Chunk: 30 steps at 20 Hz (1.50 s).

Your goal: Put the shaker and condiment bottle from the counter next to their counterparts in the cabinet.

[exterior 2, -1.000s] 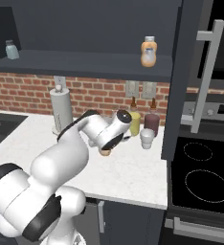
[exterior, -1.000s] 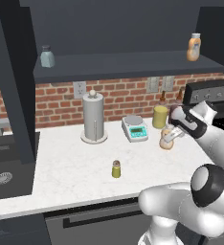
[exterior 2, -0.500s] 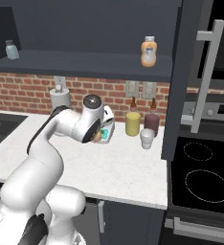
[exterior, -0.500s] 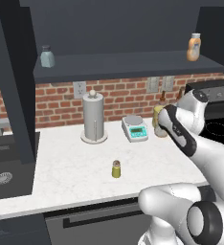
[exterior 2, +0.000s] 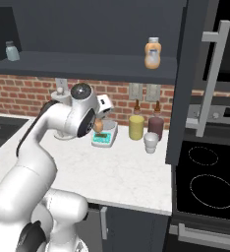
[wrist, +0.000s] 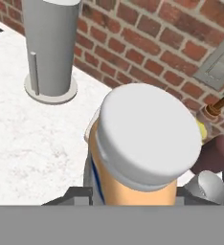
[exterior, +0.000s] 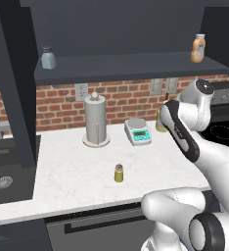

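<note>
My gripper [exterior 2: 100,123] is shut on the condiment bottle [wrist: 133,167], an orange bottle with a pale grey cap that I see from above in the hand view. It hangs above the counter [exterior 2: 117,167], in front of the scale and to its right. The shaker [exterior: 119,173], a small yellow-olive jar with a dark cap, stands alone on the counter near its front. On the cabinet shelf [exterior: 131,64] stand the counterparts: a pale blue-grey shaker [exterior: 48,58] at the left and an orange bottle [exterior: 198,48] at the right. The right base view shows them too, the blue-grey shaker [exterior 2: 10,50] and the orange bottle [exterior 2: 153,53].
A paper-towel roll [exterior: 96,120] and a small scale [exterior: 138,131] stand by the brick wall. To the right are a yellow bottle [exterior 2: 136,127], a dark bottle [exterior 2: 156,128] and a white cup [exterior 2: 151,142]. A stove [exterior 2: 205,182] lies right, a sink [exterior: 4,181] left.
The arm has lifted the condiment bottle off the counter near the bottles. The shaker has not moved.
</note>
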### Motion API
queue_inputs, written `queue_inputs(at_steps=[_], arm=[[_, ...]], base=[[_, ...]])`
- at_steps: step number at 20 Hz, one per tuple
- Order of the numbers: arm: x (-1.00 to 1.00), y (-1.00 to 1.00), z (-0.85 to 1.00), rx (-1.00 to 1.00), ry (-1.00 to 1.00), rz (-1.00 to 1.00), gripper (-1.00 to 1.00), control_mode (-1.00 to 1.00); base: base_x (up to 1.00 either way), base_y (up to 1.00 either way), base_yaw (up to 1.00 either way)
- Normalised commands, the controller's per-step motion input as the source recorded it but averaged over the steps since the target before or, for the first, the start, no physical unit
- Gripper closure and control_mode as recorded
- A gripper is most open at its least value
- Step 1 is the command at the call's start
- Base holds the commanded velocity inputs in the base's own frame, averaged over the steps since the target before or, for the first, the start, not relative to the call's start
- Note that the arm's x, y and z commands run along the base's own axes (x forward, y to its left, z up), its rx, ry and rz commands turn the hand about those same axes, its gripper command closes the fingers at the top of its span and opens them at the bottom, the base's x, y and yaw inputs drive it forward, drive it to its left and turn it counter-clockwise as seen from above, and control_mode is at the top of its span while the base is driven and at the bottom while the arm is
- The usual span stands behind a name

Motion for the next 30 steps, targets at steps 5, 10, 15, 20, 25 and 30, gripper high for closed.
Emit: queue_inputs(at_steps=[5,10,15,20,25,30], arm=[[0.00,-0.11,0.84,0.00,-0.01,-0.09,1.00,-1.00],[0.00,-0.16,0.90,0.00,0.00,-0.12,1.00,-1.00],[-0.01,-0.31,0.78,0.01,-0.05,-0.12,1.00,-1.00],[-0.19,-0.41,0.25,0.10,-0.03,-0.15,1.00,-1.00],[-0.22,-0.13,0.00,0.00,0.00,-0.02,1.00,-1.00],[0.00,-0.01,0.10,0.00,-0.05,-0.07,1.00,-1.00]], base=[[0.00,0.00,0.00],[0.00,0.00,0.00],[0.00,0.00,0.00],[0.00,0.00,0.00],[0.00,0.00,0.00],[0.00,0.00,0.00]])
